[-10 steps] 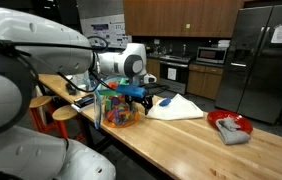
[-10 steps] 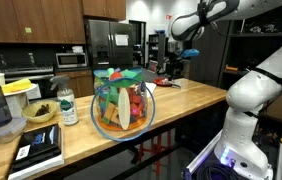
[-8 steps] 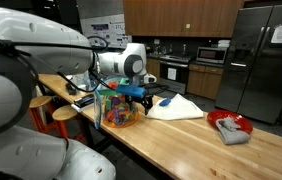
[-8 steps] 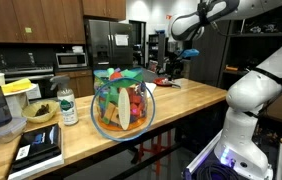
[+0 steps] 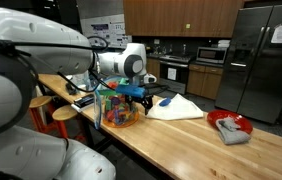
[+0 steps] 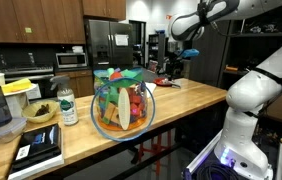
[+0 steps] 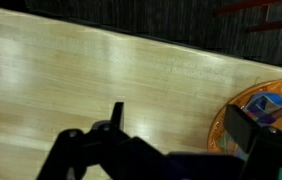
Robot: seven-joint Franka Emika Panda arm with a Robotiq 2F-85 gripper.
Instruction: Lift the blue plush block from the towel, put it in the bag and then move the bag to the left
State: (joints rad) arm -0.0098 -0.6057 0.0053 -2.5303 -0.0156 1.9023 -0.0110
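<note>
In an exterior view the see-through bag [image 5: 119, 108] stands upright on the wooden counter with multicoloured pieces inside. It fills the foreground in the other view [image 6: 121, 102]. The white towel [image 5: 177, 108] lies just beyond it. A small dark blue thing [image 5: 165, 101] on the towel's far left part looks like the blue plush block. My gripper [image 5: 143, 99] hangs between bag and towel, also seen far back [image 6: 179, 68]. In the wrist view my fingers [image 7: 181, 112] are open with only bare wood between them. The bag's round mouth [image 7: 231, 118] lies to the right of them.
A red bowl with a grey cloth [image 5: 230, 125] on it sits past the towel. A jar [image 6: 68, 107], a bowl [image 6: 39, 113] and a tablet [image 6: 38, 146] stand to the left of the bag. Stools [image 5: 64, 115] stand by the counter edge; a fridge [image 5: 261, 60] is behind.
</note>
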